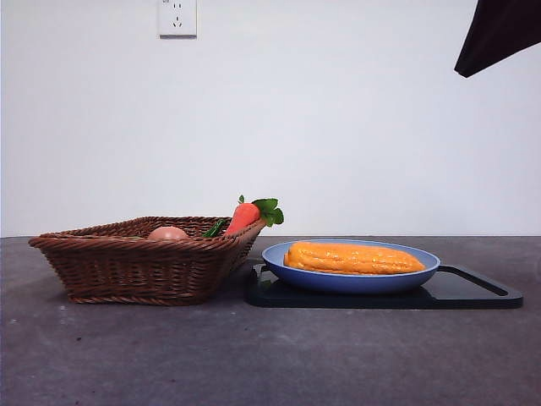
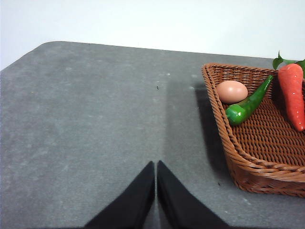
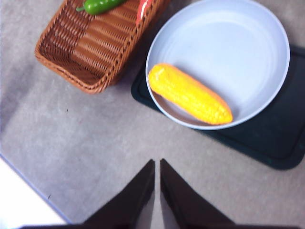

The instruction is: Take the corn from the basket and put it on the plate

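The yellow-orange corn [image 1: 353, 258] [image 3: 189, 93] lies flat in the blue plate [image 1: 423, 272] [image 3: 228, 43], near its front rim. The brown wicker basket [image 1: 135, 262] [image 2: 257, 143] [image 3: 90, 47] stands left of the plate. My right gripper [image 3: 157, 164] is shut and empty, raised above the table in front of the plate; in the front view it shows only as a black tip [image 1: 499, 34] at the top right corner. My left gripper [image 2: 156, 167] is shut and empty over bare table left of the basket.
The plate rests on a flat black tray [image 1: 473, 292] [image 3: 276, 138]. In the basket lie a red-orange carrot [image 1: 245, 216] [image 2: 293, 93], a green pepper [image 2: 248, 105] [image 3: 100, 5] and a peach-coloured egg [image 1: 168, 233] [image 2: 232, 91]. A wall with a socket [image 1: 177, 17] stands behind the table.
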